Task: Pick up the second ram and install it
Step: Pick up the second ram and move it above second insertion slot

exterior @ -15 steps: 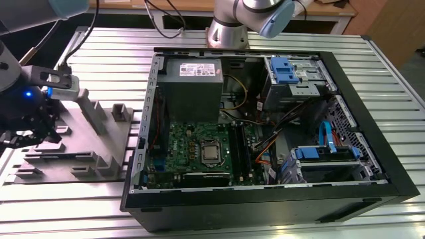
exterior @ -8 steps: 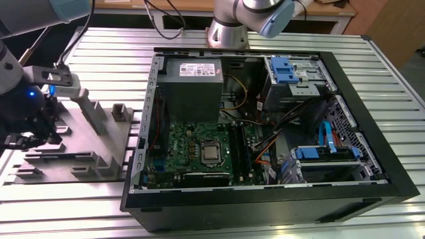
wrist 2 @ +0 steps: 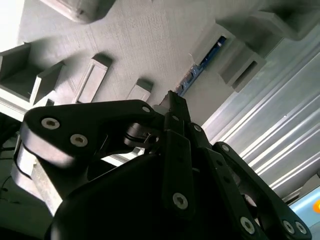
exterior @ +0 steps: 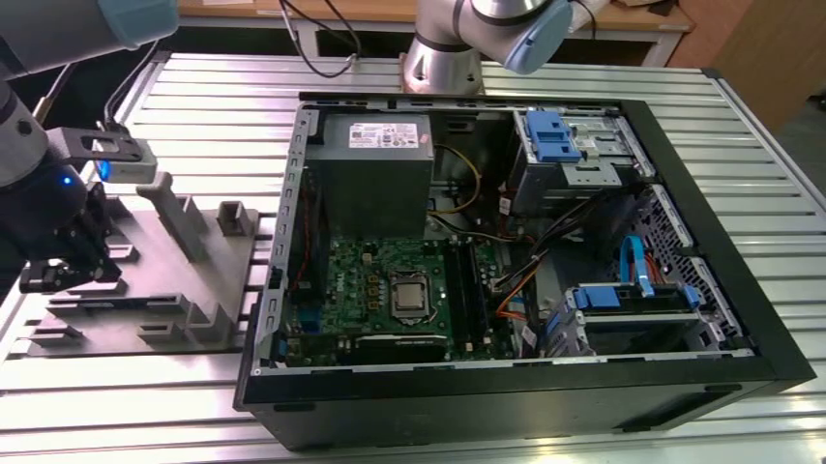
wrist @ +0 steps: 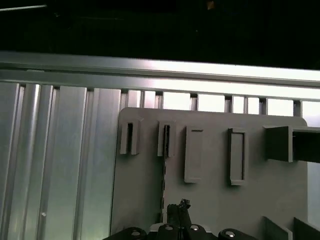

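Second wrist view: gripper (wrist 2: pixel 172 100) has its black fingers (wrist 2: pixel 176 150) drawn together, no gap betw. them. The second ram (wrist 2: pixel 202 62), thin blue-green stick, stands on edge in a slot of the grey holder plate (wrist 2: pixel 150 40). Its near end comes right up to the tips; they don't pinch it, just sit beside it.

First wrist view: gripper (wrist: pixel 177 207) is low over the same holder plate (wrist: pixel 210 210), w/ the second ram (wrist: pixel 163 175) seen edge-on as a thin line running from just beside the tips out to a slot bracket (wrist: pixel 166 140). More slot brackets stand in a row next to that one.

Exterior view: gripper (exterior: pixel 72 266) points down at the holder plate (exterior: pixel 193 280), which lies on the ribbed metal table (exterior: pixel 130 406). Well apart from the gripper, past the plate, is the open PC case (exterior: pixel 722 290) lying on its side, w/ green motherboard (exterior: pixel 374 280) and grey power supply (exterior: pixel 374 164) inside. The arm base (exterior: pixel 446 58) stands on the table behind the case.
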Action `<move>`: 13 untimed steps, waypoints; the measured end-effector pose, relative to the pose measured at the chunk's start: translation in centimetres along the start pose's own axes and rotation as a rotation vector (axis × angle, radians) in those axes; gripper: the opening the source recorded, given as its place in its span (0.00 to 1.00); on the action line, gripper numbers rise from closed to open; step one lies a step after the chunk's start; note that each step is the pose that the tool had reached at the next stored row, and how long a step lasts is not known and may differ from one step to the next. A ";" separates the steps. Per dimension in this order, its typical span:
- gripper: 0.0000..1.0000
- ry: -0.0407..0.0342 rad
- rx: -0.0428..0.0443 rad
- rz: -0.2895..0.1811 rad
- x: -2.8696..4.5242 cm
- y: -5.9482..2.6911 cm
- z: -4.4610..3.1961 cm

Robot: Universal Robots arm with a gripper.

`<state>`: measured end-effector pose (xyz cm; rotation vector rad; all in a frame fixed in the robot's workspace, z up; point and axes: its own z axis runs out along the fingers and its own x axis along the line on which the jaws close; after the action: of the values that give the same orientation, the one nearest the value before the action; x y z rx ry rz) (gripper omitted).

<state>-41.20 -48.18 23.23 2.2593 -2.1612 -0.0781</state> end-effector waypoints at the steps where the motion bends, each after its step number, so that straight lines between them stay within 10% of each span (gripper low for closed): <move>1: 0.10 0.0000 0.0000 0.000 0.00 0.00 0.01; 13: 0.10 -0.0011 0.0008 0.020 0.37 0.04 0.21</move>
<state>-41.23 -48.54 23.01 2.2386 -2.1839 -0.0783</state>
